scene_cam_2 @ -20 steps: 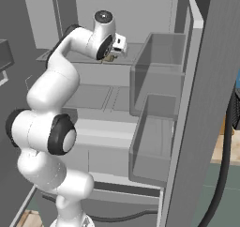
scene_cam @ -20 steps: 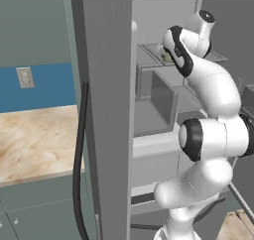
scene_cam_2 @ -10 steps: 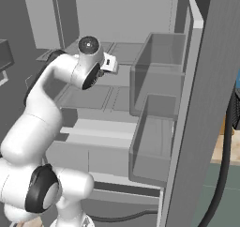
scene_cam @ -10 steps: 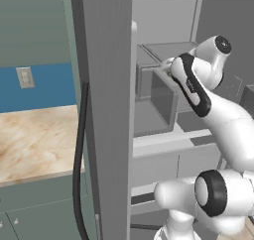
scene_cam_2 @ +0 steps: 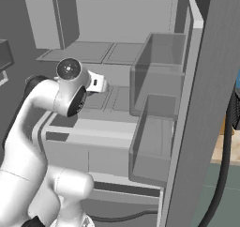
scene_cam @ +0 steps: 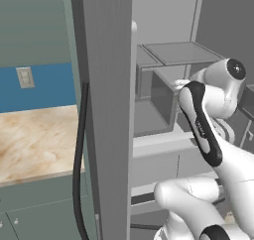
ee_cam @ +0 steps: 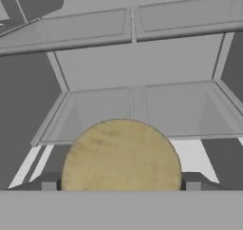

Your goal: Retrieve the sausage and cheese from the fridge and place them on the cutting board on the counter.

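**Cheese between the finger tips, inside the open fridge**

The cheese (ee_cam: pixel 121 155) shows in the hand view as a round tan-yellow disc, its flat face turned toward the camera; its lower part is cut off at the bottom, so its full outline and depth cannot be made out. With only the round face showing, no long axis can be read.

It sits directly ahead of the end effector (ee_cam: pixel 121 186), between the two small dark finger tips (ee_cam: pixel 49 186), one at each lower side of the disc. The jaws stand wide, spanning the cheese, and each tip lies at its edge; whether they press on it or merely bracket it cannot be told.

Behind the cheese lie grey fridge shelves (ee_cam: pixel 137 105), one just beyond it and another higher up.

In the right base view the arm reaches into the fridge (scene_cam_2: pixel 197 104), its wrist at the level of the middle shelves, beside the clear door bins (scene_cam_2: pixel 154 146); the finger tips themselves are hidden behind the wrist. In the left base view the open fridge door blocks much of the interior, and the beige surface (scene_cam: pixel 34 142) lies to its left.
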